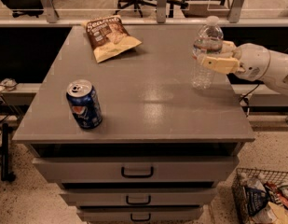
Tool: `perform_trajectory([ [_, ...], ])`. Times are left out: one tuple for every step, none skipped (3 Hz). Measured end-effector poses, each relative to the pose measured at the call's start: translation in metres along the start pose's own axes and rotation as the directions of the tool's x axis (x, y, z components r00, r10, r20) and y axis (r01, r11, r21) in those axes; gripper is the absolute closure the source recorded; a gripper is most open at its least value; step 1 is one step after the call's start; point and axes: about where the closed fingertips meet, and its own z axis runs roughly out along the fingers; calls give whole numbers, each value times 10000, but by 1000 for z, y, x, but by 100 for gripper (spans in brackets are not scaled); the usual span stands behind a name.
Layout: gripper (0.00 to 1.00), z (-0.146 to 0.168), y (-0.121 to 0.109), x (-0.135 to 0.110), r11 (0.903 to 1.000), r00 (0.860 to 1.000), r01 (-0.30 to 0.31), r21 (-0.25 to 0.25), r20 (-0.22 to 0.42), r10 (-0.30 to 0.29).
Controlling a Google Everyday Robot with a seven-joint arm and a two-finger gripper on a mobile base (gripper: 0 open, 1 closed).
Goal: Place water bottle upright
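The water bottle (202,74) is clear and ribbed with a white cap. It stands upright on the right side of the grey cabinet top (148,101), with its base on the surface. My gripper (208,53) reaches in from the right. Its cream fingers (219,63) straddle the bottle's upper body, one in front and one behind, starting to open.
A blue soda can (84,103) stands upright at the front left. A brown snack bag (109,37) lies at the back left. The cabinet has drawers (136,171) below. A wire basket (264,199) with packets sits on the floor at lower right. Office chairs stand behind the rail.
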Motion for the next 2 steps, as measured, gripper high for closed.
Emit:
perform_trajectory([
  [59, -1, 5, 2, 9996, 9994, 255, -155, 232, -252],
  [35, 0, 12, 9, 9990, 9991, 308, -326, 295, -298],
])
